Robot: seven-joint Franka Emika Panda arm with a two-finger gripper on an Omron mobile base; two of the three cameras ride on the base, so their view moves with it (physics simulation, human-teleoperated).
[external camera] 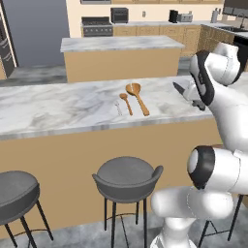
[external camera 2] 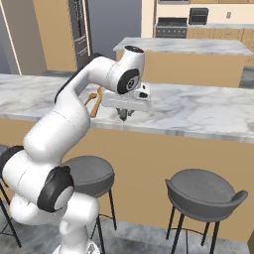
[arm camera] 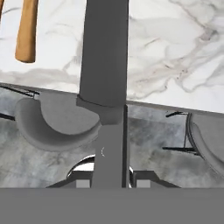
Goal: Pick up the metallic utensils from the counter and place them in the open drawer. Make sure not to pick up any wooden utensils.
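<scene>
the hand (external camera 2: 123,115) is clamped on the knife (arm camera: 105,57), lifted over the counter's (external camera 2: 198,111) near edge; next it needs carrying to the open drawer.

Kitchen: marble counter (external camera: 58,109), stools (external camera: 127,179), stove (external camera: 97,26).
</scene>
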